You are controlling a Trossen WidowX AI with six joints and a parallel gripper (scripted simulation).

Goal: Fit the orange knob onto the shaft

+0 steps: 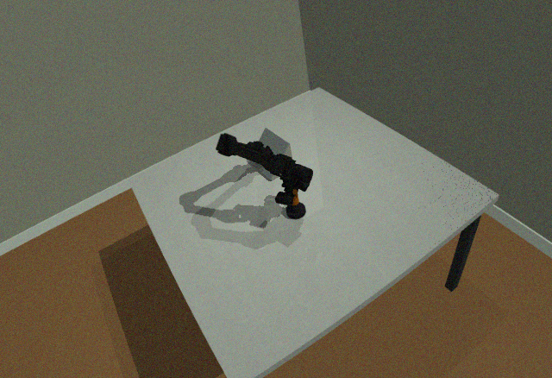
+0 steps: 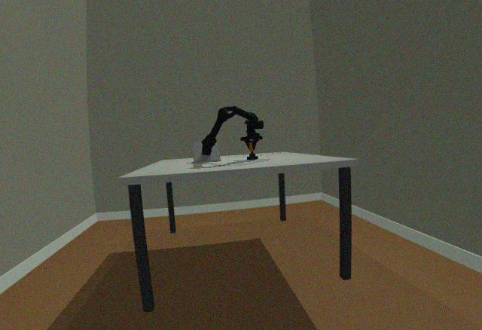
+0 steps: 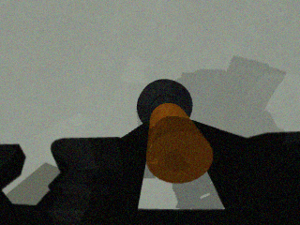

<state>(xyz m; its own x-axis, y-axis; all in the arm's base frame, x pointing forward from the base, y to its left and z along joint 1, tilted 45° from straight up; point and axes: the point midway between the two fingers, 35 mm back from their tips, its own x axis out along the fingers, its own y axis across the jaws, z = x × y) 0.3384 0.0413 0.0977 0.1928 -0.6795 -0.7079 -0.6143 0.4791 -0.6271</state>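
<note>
The orange knob (image 1: 295,198) (image 2: 251,147) (image 3: 179,150) is upright between the fingers of my gripper (image 1: 294,199) (image 2: 251,148) (image 3: 169,125), which is shut on it. The dark round pedestal (image 1: 295,211) (image 2: 251,157) (image 3: 164,89) stands on the table directly below the knob. In the exterior view, a short dark section shows between the orange and the pedestal's wide base. The knob's lower end overlaps the pedestal in the wrist view. The shaft's top and the knob's hole are hidden, so I cannot tell how far the shaft is inside or how the flat sides are turned.
The pale table (image 1: 356,231) (image 2: 303,159) carries the arm (image 1: 263,155) (image 2: 215,126), which reaches over from its grey base block (image 1: 276,141) (image 2: 197,151). The arm's shadows fall across the table around the pedestal. The table's near edge shows in the top view.
</note>
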